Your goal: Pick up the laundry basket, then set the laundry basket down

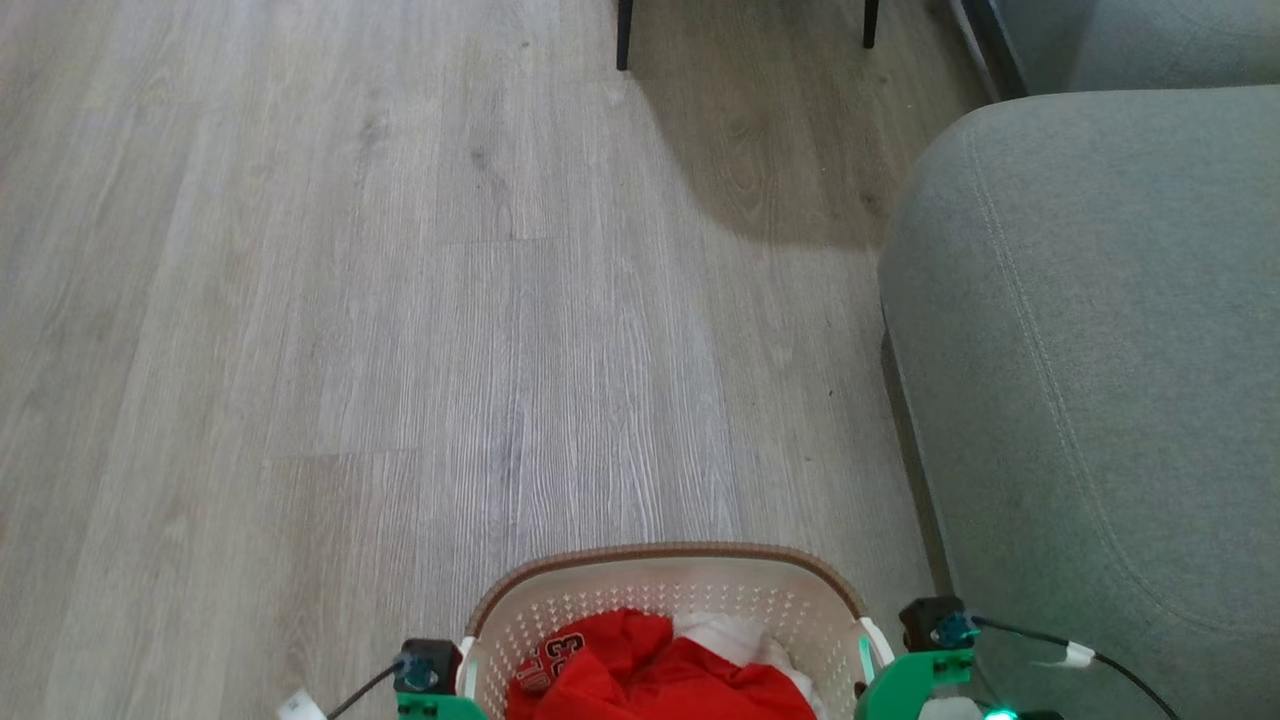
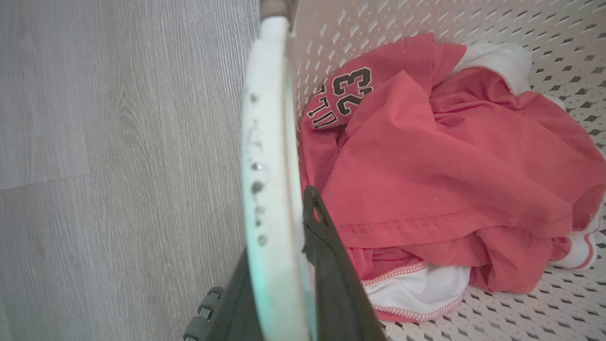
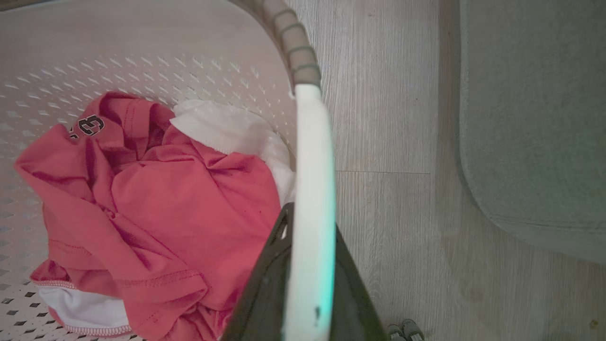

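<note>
Two opposed grips: left gripper (image 2: 279,222) and right gripper (image 3: 312,222), jaws clamped on the white side handles (image 2: 267,118); the laundry basket (image 1: 680,552) lies squarely between them, neither arm nearer.

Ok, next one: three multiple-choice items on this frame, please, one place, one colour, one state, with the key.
1. In the head view, the grey sofa lies on which side of the laundry basket? A) left B) right C) beneath it
2. The biggest garment in the basket is: A) blue B) red C) black
3. The left hand is: A) open over the floor B) shut on a sock C) shut on the basket's white handle
Key: 1 B, sofa at the right edge; 2 B, red shirt tops the pile; 3 C, its fingers flank the handle.
</note>
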You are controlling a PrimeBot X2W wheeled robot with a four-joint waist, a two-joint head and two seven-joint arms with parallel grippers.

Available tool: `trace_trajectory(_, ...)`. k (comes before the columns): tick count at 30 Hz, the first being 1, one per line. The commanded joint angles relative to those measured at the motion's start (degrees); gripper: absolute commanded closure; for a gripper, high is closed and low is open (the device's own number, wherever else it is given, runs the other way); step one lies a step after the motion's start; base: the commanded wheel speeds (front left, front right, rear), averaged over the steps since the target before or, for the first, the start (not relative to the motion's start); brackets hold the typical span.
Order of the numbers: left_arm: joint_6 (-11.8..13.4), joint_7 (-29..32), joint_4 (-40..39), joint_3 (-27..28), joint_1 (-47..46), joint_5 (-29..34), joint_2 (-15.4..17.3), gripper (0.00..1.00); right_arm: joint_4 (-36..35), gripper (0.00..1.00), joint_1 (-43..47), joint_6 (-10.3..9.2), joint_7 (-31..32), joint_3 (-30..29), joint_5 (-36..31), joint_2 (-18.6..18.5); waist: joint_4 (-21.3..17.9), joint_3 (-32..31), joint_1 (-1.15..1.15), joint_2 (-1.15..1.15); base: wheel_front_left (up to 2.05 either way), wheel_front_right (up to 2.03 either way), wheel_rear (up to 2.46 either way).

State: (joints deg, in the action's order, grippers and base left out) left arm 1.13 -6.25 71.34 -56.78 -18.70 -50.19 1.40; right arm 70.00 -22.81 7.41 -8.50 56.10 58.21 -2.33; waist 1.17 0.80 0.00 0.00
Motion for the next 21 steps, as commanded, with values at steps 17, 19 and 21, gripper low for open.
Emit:
trace_trajectory(17,1.43,-1.86,-0.37,-0.66,-4.39,-1.79,1.48,1.0,0.1,1.0,-5.31,0.08,-2.41,3.38,2.63,-0.54,-0.33,3.27,0.0,0.0,0.0,0.0,0.0)
trace_trajectory(19,1.52,-2.11,-0.42,-0.72,-5.41,-1.92,1.48,1.0,0.19,1.0,-6.32,0.08,-2.57,3.58,2.84,-0.54,-0.46,4.24,0.0,0.0,0.0,0.0,0.0)
trace_trajectory(21,1.62,-2.43,-0.37,-0.79,-6.64,-1.96,1.48,1.0,0.35,1.0,-7.55,0.08,-2.73,3.77,2.98,-0.54,-0.6,5.4,0.0,0.0,0.0,0.0,0.0)
